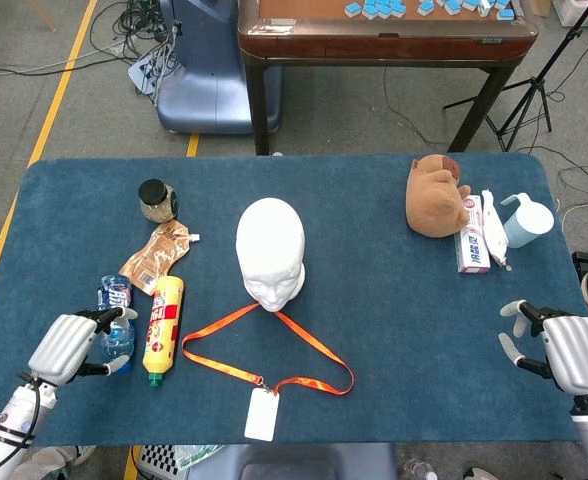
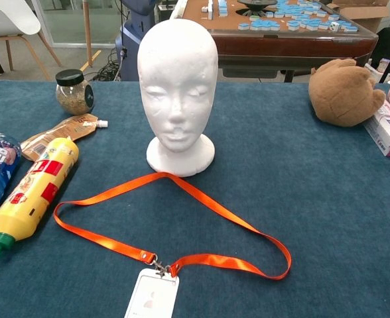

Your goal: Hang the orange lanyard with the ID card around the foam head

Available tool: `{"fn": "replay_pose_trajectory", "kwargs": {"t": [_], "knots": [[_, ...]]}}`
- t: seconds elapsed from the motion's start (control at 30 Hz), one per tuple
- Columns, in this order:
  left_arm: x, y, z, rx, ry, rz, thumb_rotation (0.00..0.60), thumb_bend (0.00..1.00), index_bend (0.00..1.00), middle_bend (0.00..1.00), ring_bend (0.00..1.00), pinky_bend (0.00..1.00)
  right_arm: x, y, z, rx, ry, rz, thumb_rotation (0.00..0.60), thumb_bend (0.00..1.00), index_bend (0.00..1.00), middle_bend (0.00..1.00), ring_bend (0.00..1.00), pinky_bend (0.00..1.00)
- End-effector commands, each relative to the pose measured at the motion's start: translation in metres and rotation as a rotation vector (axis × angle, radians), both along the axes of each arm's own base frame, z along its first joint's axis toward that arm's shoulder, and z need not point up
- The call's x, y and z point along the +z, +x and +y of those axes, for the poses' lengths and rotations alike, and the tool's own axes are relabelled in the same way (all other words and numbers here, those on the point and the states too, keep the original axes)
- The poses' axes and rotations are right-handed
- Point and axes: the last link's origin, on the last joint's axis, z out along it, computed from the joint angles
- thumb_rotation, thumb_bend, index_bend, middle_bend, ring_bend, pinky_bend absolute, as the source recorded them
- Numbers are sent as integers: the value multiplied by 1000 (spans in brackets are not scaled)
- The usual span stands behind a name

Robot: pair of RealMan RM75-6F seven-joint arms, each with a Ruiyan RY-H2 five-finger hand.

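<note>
Orange lanyard point(image 1: 274, 357) w/ ID card point(image 1: 261, 414) lies flat, lower center, below foam head point(image 1: 270, 250) (upright). Left hand point(image 1: 66, 346) lower left, right hand point(image 1: 564, 353) lower right; both empty, fingers apart.

Grey floor point(image 1: 64, 60), wooden table point(image 1: 384, 35)

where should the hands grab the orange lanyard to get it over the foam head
Probably the two side runs of the orange lanyard, one hand each, coming from above: left hand on the left bend, right hand on the right bend. The strap lies flat in an open loop in front of the foam head, ID card nearest the robot, so spreading it should open it.
</note>
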Motion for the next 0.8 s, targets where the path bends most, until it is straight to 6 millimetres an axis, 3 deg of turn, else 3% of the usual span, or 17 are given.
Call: {"fn": "replay_pose_trajectory", "kwargs": {"t": [0.03, 0.13, 0.27, 0.53, 0.8], "knots": [[-10, 26, 20, -11, -91, -18, 600, 168, 332, 514, 580, 605, 0, 0, -1, -1, 1, 1, 600, 350, 416, 591, 573, 618], [-21, 40, 31, -39, -140, 3, 600, 168, 331, 585, 652, 737, 1, -1, 0, -6, 1, 1, 600, 350, 416, 591, 573, 618], [-36, 53, 40, -61, -181, 39, 600, 168, 316, 659, 722, 833, 2, -3, 2, -15, -1, 1, 600, 350, 416, 591, 573, 617], [-69, 74, 55, -85, -217, 124, 600, 168, 295, 725, 780, 873, 4, -9, 6, -39, 4, 3, 600, 350, 416, 591, 573, 618], [-98, 78, 64, -30, -264, 166, 600, 168, 263, 799, 839, 921, 5, -14, 9, -57, 4, 1, 600, 350, 416, 591, 573, 618]]}}
